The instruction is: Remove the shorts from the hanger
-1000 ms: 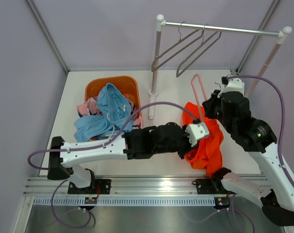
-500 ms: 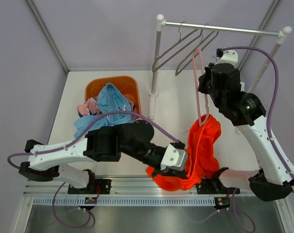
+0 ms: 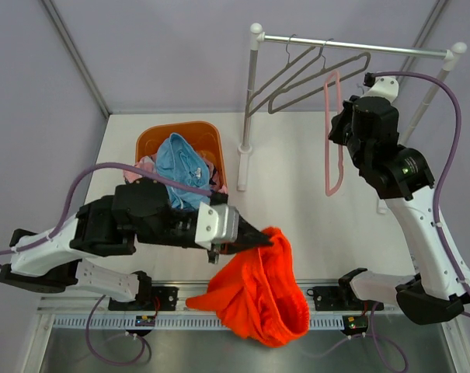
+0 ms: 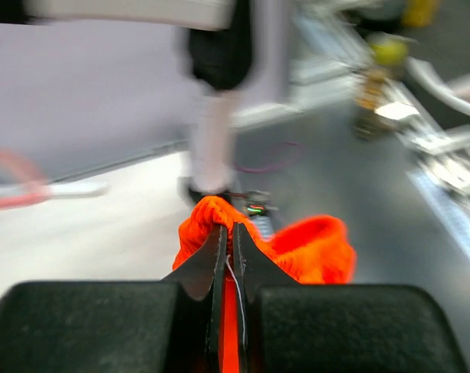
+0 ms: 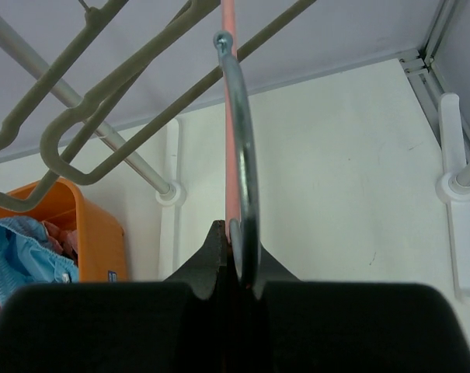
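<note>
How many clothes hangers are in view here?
3. Two grey hangers hang side by side on the rail. One pink hanger, bare, is pinched in the shut right gripper near that rail. None appears hidden.

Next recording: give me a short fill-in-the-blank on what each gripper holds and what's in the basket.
1. The left gripper is shut on the ___ shorts.
2. The right gripper is shut on a hanger whose colour is ___.
3. On top in the basket lie the ___ shorts with a white drawstring.

Missing words: orange; pink; blue.
</note>
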